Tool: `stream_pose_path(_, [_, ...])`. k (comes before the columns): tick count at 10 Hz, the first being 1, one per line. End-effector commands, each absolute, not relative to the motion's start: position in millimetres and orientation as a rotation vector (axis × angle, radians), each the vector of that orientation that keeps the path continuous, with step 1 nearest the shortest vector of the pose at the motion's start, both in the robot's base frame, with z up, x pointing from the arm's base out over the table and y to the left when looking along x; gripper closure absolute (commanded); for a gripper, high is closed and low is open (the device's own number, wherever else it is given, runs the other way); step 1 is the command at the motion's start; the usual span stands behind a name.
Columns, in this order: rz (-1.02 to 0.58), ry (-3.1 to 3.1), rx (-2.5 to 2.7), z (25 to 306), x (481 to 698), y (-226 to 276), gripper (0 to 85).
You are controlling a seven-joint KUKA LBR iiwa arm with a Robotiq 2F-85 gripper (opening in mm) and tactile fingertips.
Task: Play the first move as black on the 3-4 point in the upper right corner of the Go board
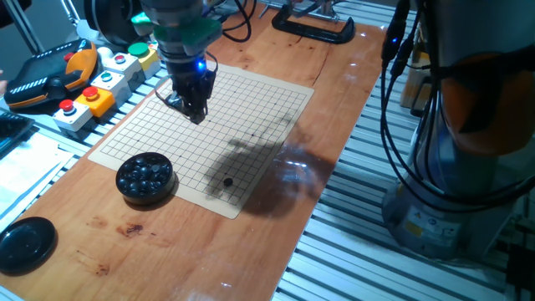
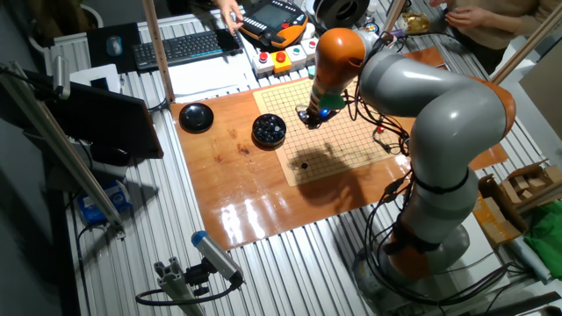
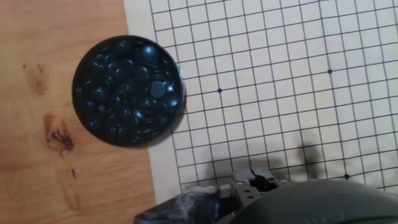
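Observation:
One black stone [image 1: 227, 181] lies alone on a crossing of the Go board [image 1: 251, 100], near the board's corner closest to the table's front edge. It also shows in the other fixed view [image 2: 305, 164]. It is out of the hand view. My gripper [image 1: 196, 111] hangs over the far left part of the board, well away from that stone, and also shows in the other fixed view [image 2: 309, 119]. I see nothing between its fingers. The tips look close together, but their gap is too small to judge.
A round black bowl [image 1: 145, 177] of several black stones sits at the board's left edge and also shows in the hand view [image 3: 129, 90]. Its lid [image 1: 25, 244] lies at the table's near left. A button box [image 1: 92, 92] and a pendant [image 1: 50, 75] stand behind the board.

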State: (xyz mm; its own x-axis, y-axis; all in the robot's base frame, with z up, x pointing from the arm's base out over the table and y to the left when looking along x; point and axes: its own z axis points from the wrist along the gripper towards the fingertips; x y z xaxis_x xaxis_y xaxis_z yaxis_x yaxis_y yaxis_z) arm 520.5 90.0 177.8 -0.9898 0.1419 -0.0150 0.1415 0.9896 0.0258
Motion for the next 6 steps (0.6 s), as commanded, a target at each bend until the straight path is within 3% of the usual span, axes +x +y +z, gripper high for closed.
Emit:
stream_pose_path(1, [0.038,3.12,0.232,177.5,520.8,87.8,84.3])
stream_pose_path(6, [0.037,3.124,0.244,174.2,523.1,86.3,84.3])
